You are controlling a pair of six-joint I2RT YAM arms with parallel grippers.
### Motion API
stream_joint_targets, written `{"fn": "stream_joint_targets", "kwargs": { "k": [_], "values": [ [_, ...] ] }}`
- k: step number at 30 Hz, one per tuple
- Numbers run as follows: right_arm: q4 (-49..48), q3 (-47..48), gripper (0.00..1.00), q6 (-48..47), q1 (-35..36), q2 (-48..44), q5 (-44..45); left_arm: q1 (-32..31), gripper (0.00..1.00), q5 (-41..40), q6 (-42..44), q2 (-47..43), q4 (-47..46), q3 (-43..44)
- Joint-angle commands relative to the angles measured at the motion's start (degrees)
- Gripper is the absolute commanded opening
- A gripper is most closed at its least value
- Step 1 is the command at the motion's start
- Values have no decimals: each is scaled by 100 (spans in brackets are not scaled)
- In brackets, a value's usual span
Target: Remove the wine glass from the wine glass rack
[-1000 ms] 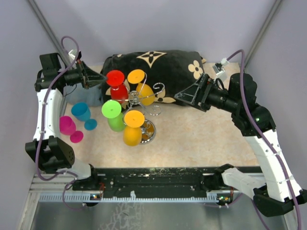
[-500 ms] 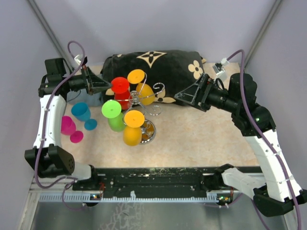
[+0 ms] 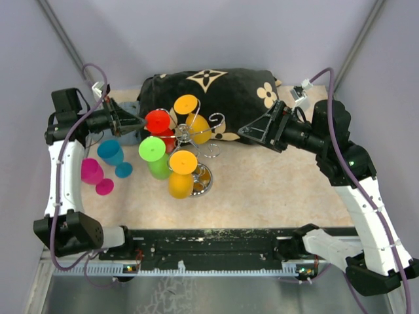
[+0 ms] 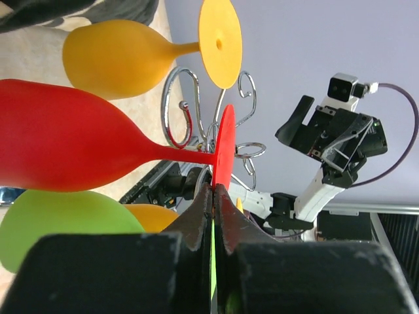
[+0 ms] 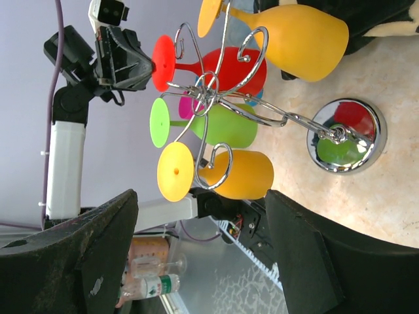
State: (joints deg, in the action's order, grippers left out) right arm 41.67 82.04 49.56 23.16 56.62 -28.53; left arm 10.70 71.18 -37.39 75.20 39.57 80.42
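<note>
Left wrist view: left end effector (image 4: pixel 214 191) pinched narrow on the foot rim of the red wine glass (image 4: pixel 65 144). The glass hangs just ahead on the wine glass rack (image 4: pixel 175 104) — the foot is its exposed handle. Right end effector (image 5: pixel 201 196) gapes wide, well apart.

Robot lab test cell
Lilac walls (image 3: pixel 216 33) box in a beige table (image 3: pixel 275 190); left arm (image 3: pixel 60 163) and right arm (image 3: pixel 366 193) stand at a metal rail (image 3: pixel 209 252).
</note>
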Motion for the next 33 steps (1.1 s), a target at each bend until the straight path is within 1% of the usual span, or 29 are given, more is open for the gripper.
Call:
{"fn": "stream_joint_targets", "kwargs": {
  "k": [1,9,17,20,22,25,27,30,33],
  "values": [
    [-108,106,79,-70,31,-132,-39,262,0,156,38,-67,-66,73],
    [-82,-8,79,-55,31,-280,-20,626,0,249,86,-105,2,143],
    [-115,-15,79,-31,31,-292,-45,1359,0,511,342,62,117,435],
    [-109,35,79,-26,31,-267,-71,1519,0,496,659,278,261,790],
    [-111,65,79,-27,31,-242,-93,1523,0,391,830,459,269,1240],
    [-124,100,79,-36,31,-199,-125,1472,0,207,976,775,66,1933],
    [-145,102,79,-37,29,-183,-136,1310,0,51,1161,1032,52,2507],
    [-184,121,79,-41,31,-132,-156,844,0,-360,1628,1400,65,3404],
    [-138,278,79,-93,30,-35,-155,217,0,-754,2096,1606,68,4089]
  ]
}}
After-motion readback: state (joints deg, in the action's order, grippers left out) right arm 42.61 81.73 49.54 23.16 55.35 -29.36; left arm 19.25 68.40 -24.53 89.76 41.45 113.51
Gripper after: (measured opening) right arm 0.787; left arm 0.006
